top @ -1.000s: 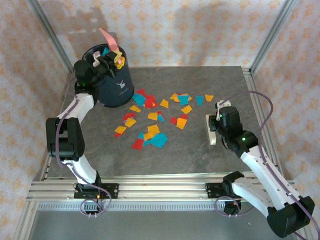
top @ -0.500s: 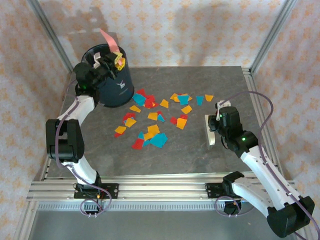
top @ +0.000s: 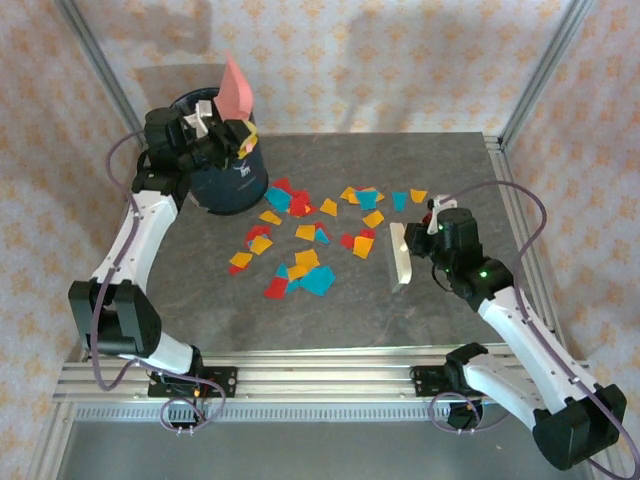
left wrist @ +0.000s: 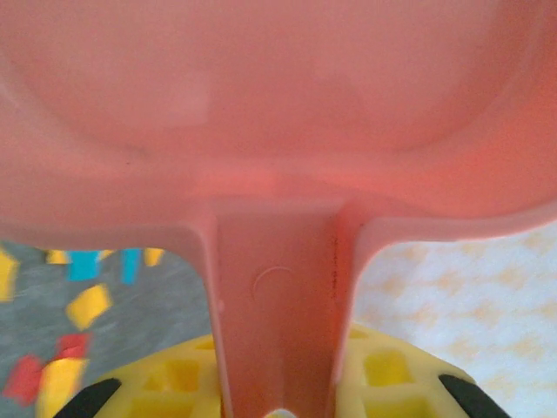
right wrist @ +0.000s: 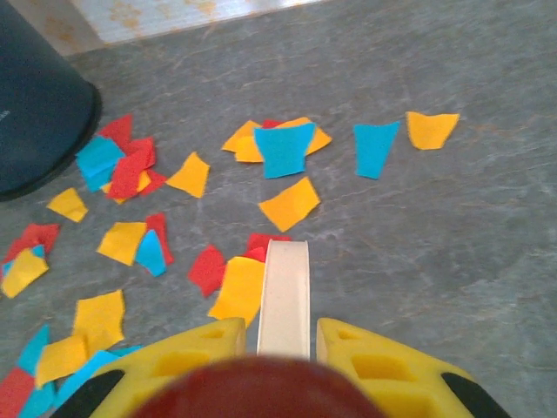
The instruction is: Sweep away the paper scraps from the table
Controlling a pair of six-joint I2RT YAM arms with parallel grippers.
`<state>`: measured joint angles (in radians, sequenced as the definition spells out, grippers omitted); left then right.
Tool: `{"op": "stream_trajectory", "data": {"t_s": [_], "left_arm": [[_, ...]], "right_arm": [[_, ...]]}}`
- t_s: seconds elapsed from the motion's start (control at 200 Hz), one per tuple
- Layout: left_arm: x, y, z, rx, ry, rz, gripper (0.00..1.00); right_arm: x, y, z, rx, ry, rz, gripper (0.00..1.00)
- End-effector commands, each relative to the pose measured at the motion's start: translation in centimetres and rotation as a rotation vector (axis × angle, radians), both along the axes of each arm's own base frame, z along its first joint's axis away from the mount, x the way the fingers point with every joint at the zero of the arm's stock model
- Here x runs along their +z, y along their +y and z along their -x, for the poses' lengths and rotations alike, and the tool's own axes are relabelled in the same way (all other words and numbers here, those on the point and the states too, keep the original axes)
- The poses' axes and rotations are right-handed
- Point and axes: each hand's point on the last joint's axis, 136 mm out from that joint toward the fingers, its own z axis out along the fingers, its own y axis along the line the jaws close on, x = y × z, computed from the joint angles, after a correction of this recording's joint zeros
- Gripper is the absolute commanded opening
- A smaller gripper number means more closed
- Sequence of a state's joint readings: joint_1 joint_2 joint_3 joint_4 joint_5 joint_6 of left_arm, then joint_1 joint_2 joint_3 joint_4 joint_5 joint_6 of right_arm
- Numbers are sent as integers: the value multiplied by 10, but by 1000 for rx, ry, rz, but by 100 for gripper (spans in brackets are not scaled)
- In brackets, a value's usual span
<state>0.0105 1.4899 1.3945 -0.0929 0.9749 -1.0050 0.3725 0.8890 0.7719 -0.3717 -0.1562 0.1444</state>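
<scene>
Paper scraps [top: 308,235] in red, yellow-orange and cyan lie scattered over the middle of the dark grey table [top: 460,170]. Over the dark round bin [top: 232,180] at the back left, my left gripper [top: 220,132] is shut on the handle of a pink dustpan [top: 236,88], which stands tilted upright. In the left wrist view the dustpan [left wrist: 278,113] looms above my yellow fingers [left wrist: 392,374]. My right gripper [top: 425,233] is shut on a white brush [top: 399,255] just right of the scraps. In the right wrist view the brush [right wrist: 287,296] hangs above the table and overlaps a yellow scrap [right wrist: 239,287].
Silver rails [top: 300,375] edge the table in front, with upright posts at the back corners. The bin [right wrist: 35,113] stands just behind the leftmost scraps. Bare table [right wrist: 452,244] lies to the right of the brush and in front of the scraps.
The left arm has raised and swung the dustpan more upright over the bin. The right gripper has carried the brush left, up to the edge of the scraps.
</scene>
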Motion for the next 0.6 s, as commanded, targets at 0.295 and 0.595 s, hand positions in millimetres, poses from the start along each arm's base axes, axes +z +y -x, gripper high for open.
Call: {"op": "stream_trajectory", "data": {"t_s": [0.295, 0.595], "left_arm": [[-73, 29, 108, -148, 101, -816, 0], [-104, 64, 153, -131, 206, -1015, 0]], "right_arm": [[35, 83, -6, 248, -35, -354, 0], [26, 150, 0, 403, 7, -385, 0]]}}
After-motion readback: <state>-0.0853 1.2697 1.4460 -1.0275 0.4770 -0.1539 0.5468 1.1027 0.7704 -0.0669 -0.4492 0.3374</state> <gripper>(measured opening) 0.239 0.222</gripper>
